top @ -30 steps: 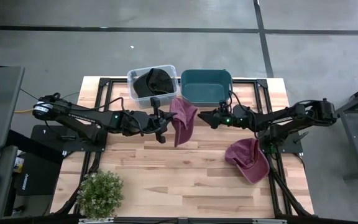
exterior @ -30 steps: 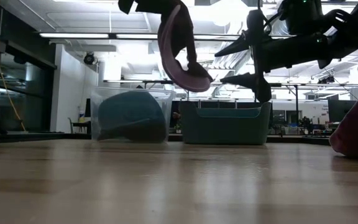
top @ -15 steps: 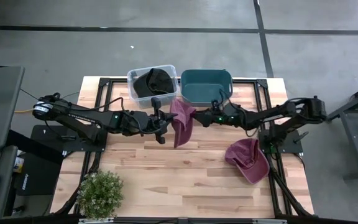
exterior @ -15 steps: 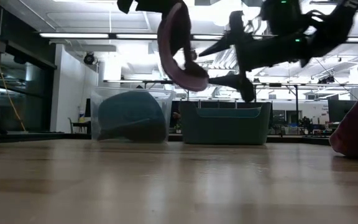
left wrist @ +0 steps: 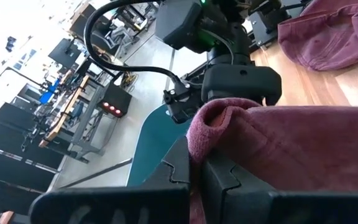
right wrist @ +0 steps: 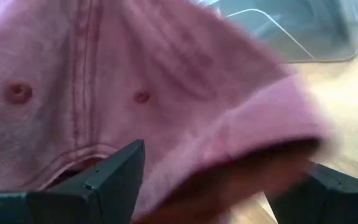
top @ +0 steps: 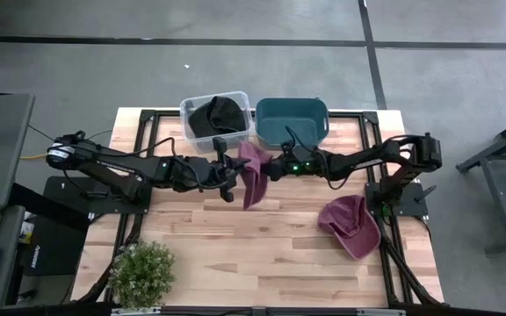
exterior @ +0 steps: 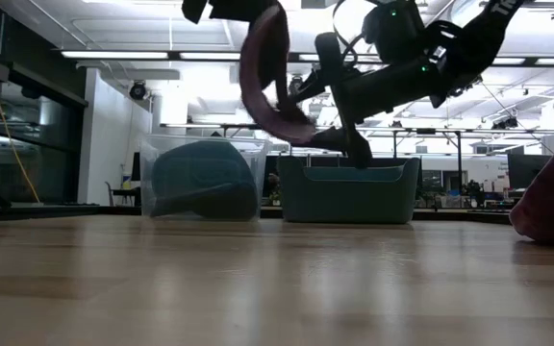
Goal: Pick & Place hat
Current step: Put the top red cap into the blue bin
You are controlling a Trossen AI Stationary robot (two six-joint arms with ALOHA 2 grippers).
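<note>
We find the left gripper point(top: 233, 172) clamped on the maroon hat point(top: 254, 173), held above the bench point(top: 235, 237). The right gripper point(top: 269, 168) spreads wide around the hat's edge.

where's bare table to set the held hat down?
Free: the wood between the plant and the second hat, and the front edge below both arms. Crowded: the back, where the clear bin and teal bin sit, and mid-table, where the left hand and right hand meet at the held hat.
</note>
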